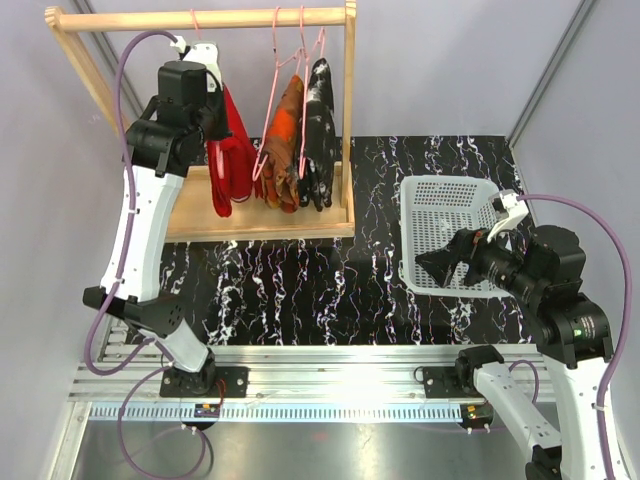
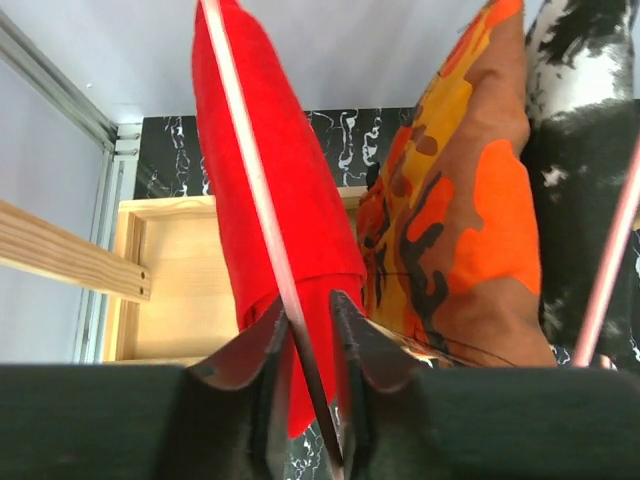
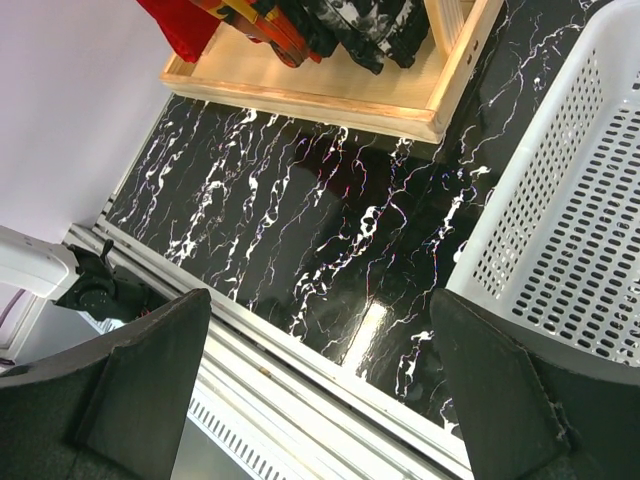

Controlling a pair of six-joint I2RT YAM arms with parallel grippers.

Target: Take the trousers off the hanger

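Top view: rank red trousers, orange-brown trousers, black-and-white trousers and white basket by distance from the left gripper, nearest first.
1. red trousers: between the fingers of the left gripper, leftmost on the rack.
2. orange-brown trousers: next to the right.
3. black-and-white trousers: rightmost on the rack.
4. white basket: off the rack, far right.

Matt cloth trousers [image 1: 232, 160]; pale wooden rack [image 1: 200, 19]; glossy black table [image 1: 300, 290]; plastic basket [image 1: 445, 181].

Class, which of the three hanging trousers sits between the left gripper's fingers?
The plain red pair, the leftmost, pinched by the left gripper; the orange-brown pair and black-and-white pair hang free.
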